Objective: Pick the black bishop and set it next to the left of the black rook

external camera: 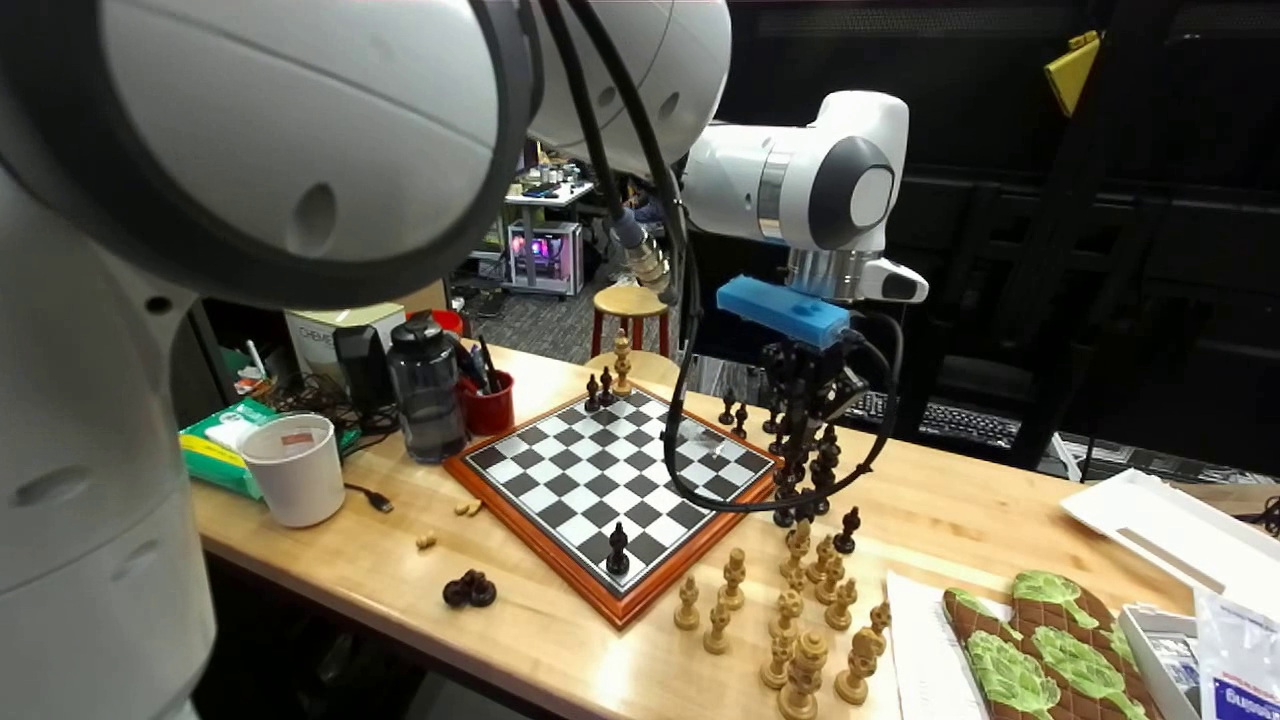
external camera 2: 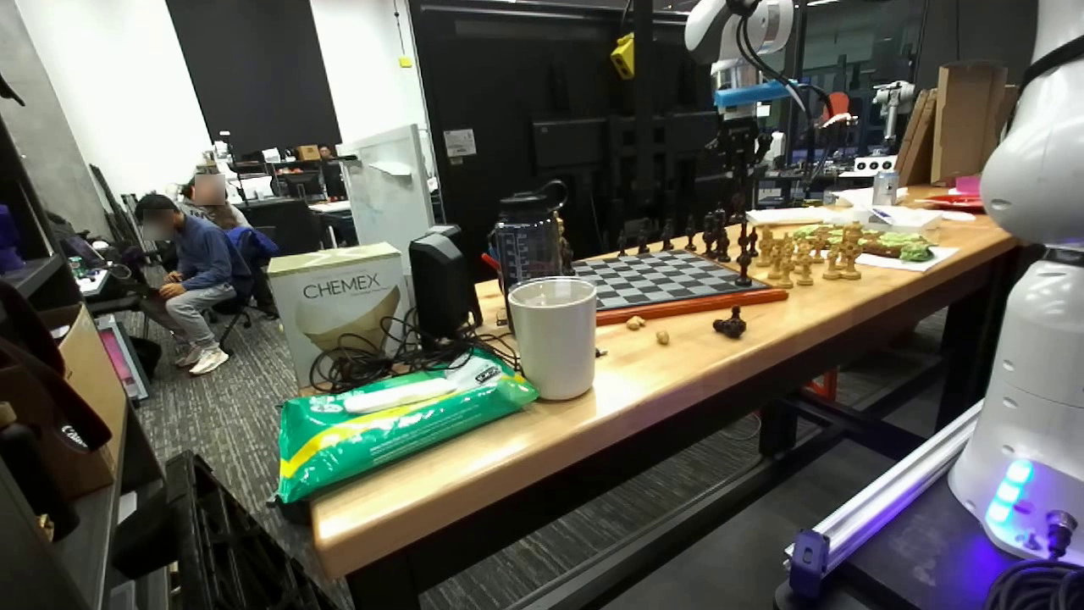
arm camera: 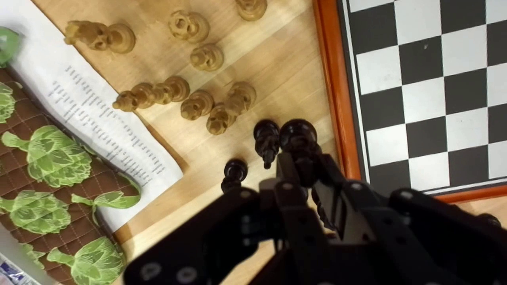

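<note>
Your hand [arm camera: 304, 160] points down among the dark chess pieces [external camera: 827, 455] beside the chessboard [external camera: 613, 480], its fingers flanking one dark piece [arm camera: 298, 132]; they clamp it. You cannot tell which piece is the black bishop. A lone dark piece [external camera: 618, 552] stands near the board's corner.

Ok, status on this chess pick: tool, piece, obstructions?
Tool straddling a black chess piece, gripping it. Whether that's the bishop: can't tell. Neighbouring black piece close beside it, could get bumped.
</note>
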Action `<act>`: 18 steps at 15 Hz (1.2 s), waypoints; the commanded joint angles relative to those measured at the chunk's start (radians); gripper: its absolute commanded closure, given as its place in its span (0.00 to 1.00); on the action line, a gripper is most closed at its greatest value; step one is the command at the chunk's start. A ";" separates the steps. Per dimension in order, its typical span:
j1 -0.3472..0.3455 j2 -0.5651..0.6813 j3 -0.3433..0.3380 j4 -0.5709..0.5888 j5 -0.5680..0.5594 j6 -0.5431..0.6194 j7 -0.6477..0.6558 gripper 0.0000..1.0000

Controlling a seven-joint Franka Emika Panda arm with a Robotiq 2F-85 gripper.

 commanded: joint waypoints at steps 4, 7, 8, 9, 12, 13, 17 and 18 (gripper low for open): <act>0.001 -0.036 0.010 0.001 -0.022 -0.041 -0.025 0.95; 0.009 -0.039 0.019 -0.001 -0.032 -0.040 -0.027 0.95; 0.013 -0.040 0.023 -0.003 -0.036 -0.039 -0.029 0.95; 0.018 -0.042 0.027 -0.004 -0.042 -0.039 -0.030 0.95; 0.031 -0.046 0.041 -0.005 -0.056 -0.043 -0.037 0.95; 0.034 -0.044 0.045 -0.001 -0.059 -0.047 -0.039 0.95; 0.049 -0.041 0.058 0.009 -0.073 -0.058 -0.040 0.95; 0.053 -0.041 0.061 0.010 -0.078 -0.062 -0.034 0.95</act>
